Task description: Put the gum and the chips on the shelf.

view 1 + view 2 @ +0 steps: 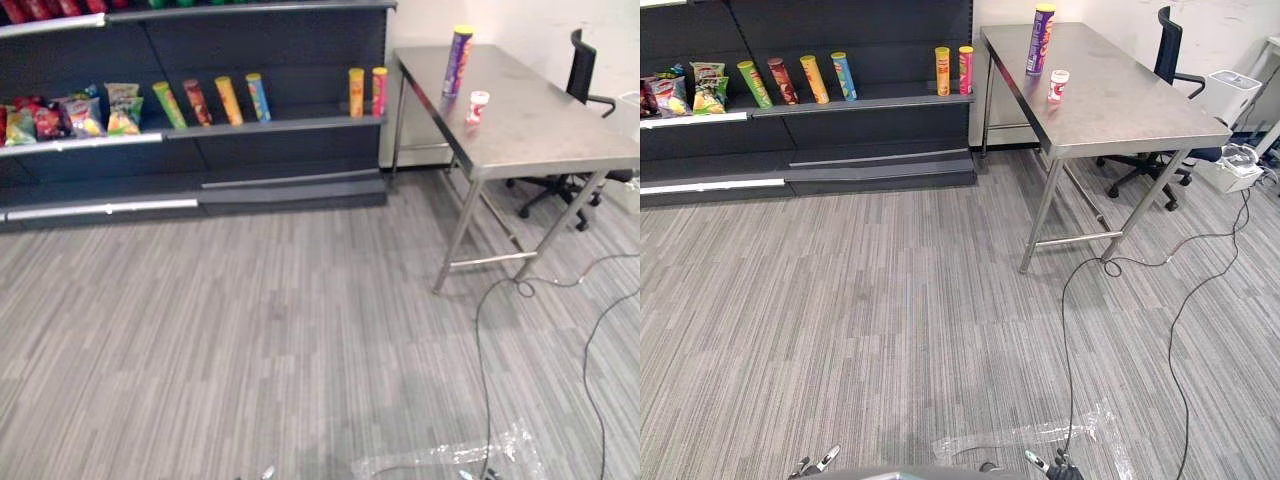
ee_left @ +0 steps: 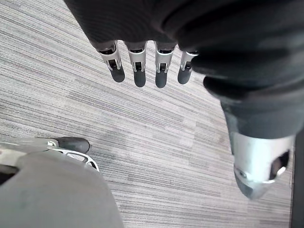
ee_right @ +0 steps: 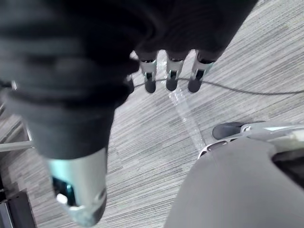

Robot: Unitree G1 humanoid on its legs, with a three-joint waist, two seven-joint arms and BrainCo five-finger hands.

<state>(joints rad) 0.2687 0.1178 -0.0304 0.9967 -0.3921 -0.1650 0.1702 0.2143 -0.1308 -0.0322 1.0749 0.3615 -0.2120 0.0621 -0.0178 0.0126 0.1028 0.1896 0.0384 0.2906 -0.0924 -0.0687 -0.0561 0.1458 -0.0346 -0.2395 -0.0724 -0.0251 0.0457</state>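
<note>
On table [image 1: 1130, 110]: chips can [image 1: 1041, 38] & gum tub [image 1: 1058, 86]; L hand [image 2: 138, 66] & R hand [image 3: 171, 76] fingers straight, empty.

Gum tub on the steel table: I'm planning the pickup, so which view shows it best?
The right eye view: the gum tub sits clear beside the chips can, whole table in frame. The left eye view has it too, further to the side. Both wrist views face carpet.
</note>
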